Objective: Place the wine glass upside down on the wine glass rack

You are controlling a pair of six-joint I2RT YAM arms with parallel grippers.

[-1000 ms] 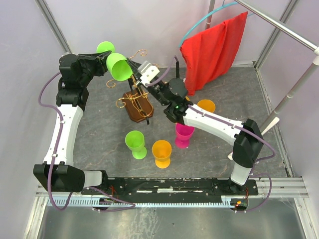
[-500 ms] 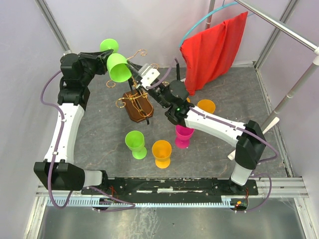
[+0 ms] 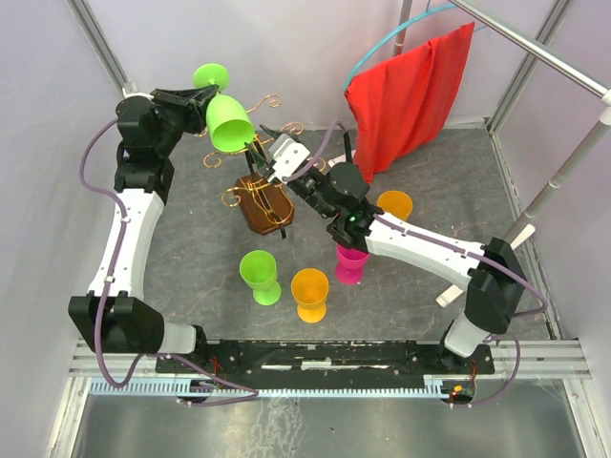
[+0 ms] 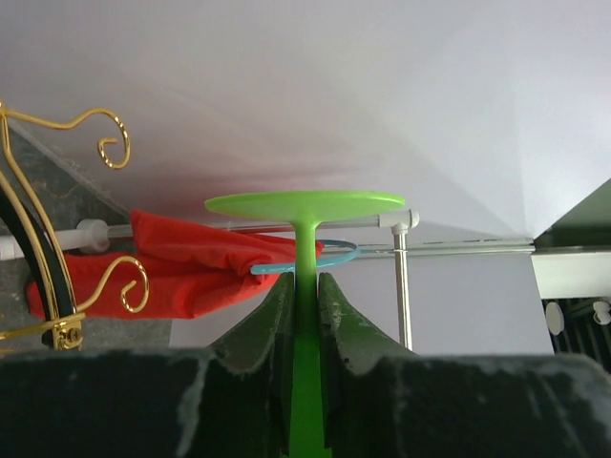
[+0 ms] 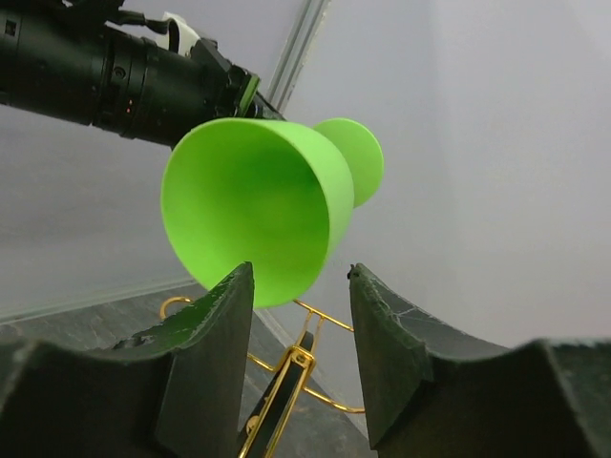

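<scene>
Over the last second the right gripper (image 3: pixel 272 143) has spread its jaws and eased back. The left arm has lifted the lime-green plastic wine glass (image 3: pixel 229 121) slightly up and away. Nearest, a green goblet (image 3: pixel 258 275), an orange goblet (image 3: pixel 310 292) and a magenta goblet (image 3: pixel 349 267) stand well apart from the work. Beyond them sits the wine glass rack (image 3: pixel 264 205), a dark wooden base with a post and gold wire arms. Above its far-left side the glass hangs tilted, with its mouth slanting down toward the rack and its foot pointing away. The left gripper (image 4: pixel 304 286) pinches the stem. The curled scrolls probably crowd the bowl, though depth is hard to read. Farthest back hangs a red cloth (image 3: pixel 410 91).
</scene>
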